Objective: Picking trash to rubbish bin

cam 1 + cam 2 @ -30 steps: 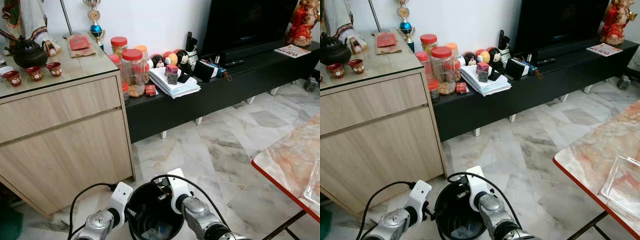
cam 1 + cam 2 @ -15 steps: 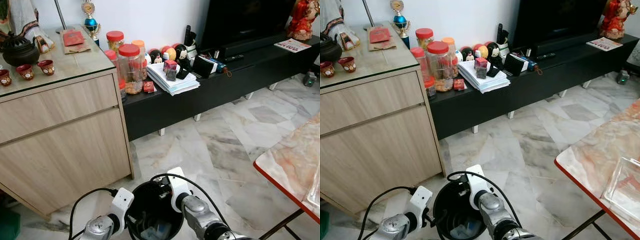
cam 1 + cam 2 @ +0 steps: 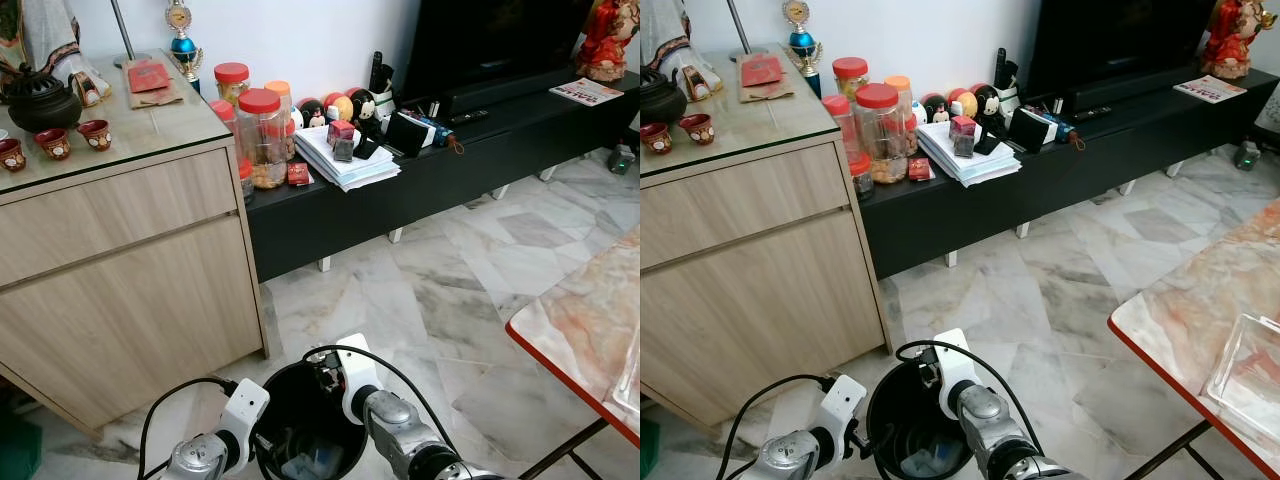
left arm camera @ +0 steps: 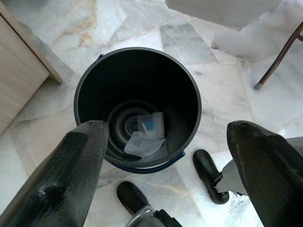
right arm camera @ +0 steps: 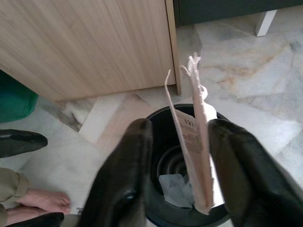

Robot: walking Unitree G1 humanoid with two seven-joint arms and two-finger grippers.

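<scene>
As the head camera has tilted only slightly since half a second ago, both arms remain poised over the round black rubbish bin [image 3: 305,425] on the veined marble floor [image 3: 450,290], with no evident shift of either. Left eye view: the left gripper [image 3: 250,440] and right gripper [image 3: 335,375] hang over opposite sides of the bin's rim; behind stand a light wood-grain cabinet [image 3: 120,290] with a glass top and a low black TV bench [image 3: 440,175]. Red-lidded plastic jars [image 3: 262,140] stand at the bench's left end, a stack of white papers [image 3: 345,165] just beside them. A red-edged marbled table [image 3: 590,320] juts in at the right.

Right eye view: the same scene, with a clear rectangular tray [image 3: 1245,375] near that table's edge.

Left wrist view: the left gripper [image 4: 165,161] stands wide open above the bin mouth [image 4: 137,106]; its matte black fingers [image 4: 66,175] frame the smooth ribbed interior, where crumpled white trash [image 4: 147,135] lies on the bottom. The robot's black feet [image 4: 208,168] rest beside the bin.

Right wrist view: a flat torn paper wrapper [image 5: 191,151] hangs edge-on between the right gripper's fingers [image 5: 125,175], resting against one of them, directly above the bin opening. A person's bare foot [image 5: 31,201] shows on the floor.
</scene>
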